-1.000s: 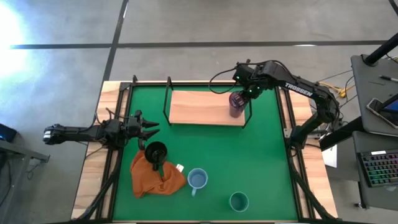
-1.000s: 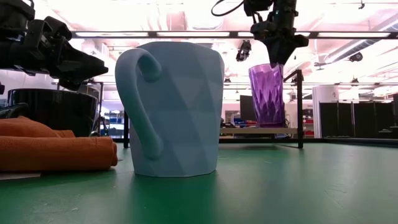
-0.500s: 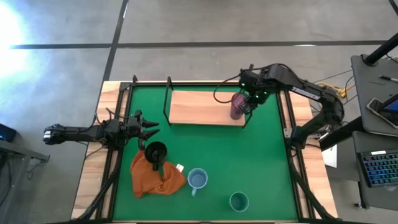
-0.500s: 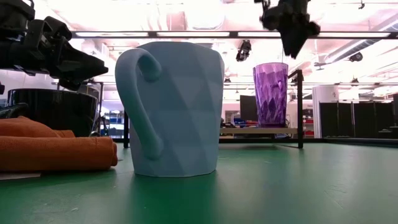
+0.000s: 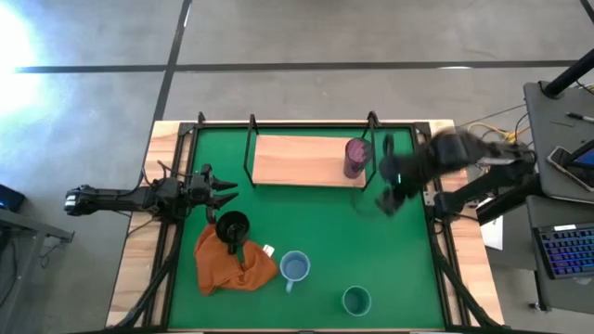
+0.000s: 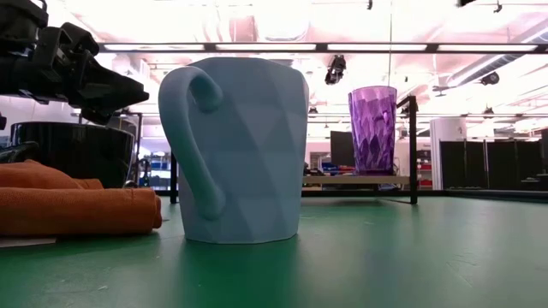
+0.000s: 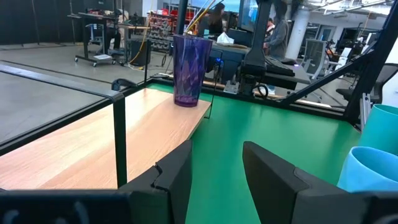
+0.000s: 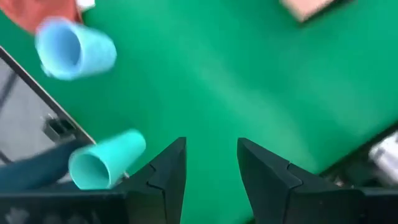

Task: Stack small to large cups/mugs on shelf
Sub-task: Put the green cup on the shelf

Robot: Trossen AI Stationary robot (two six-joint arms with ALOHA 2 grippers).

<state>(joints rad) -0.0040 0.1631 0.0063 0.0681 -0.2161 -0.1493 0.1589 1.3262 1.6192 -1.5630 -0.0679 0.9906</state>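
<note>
tumbler [image 5: 355, 156] sits on the shelf [image 5: 297, 160] at its right end, shelf's along the mat's [image 5: 390, 260] back edge; light blue mug and teal cup are down toward the front, black mug at the cloth's back edge, cloth [image 5: 227, 263] front-left

tumbler [image 6: 371, 128]: showing translucent purple with a faceted diamond pattern; reading darker purple from above
light blue mug [image 6: 238, 152]: wearing pale blue with faint triangular facets
teal cup [image 5: 356, 300]: showing plain teal green
black mug [image 5: 232, 225]: showing plain black
cloth [image 5: 229, 262]: showing orange
shelf [image 5: 297, 160]: showing light wood grain, framed in thin black metal
mat [image 5: 325, 241]: showing flat green
left gripper [image 7: 214, 163]: showing dark fingers
right gripper [image 8: 211, 163]: showing dark fingers
</note>
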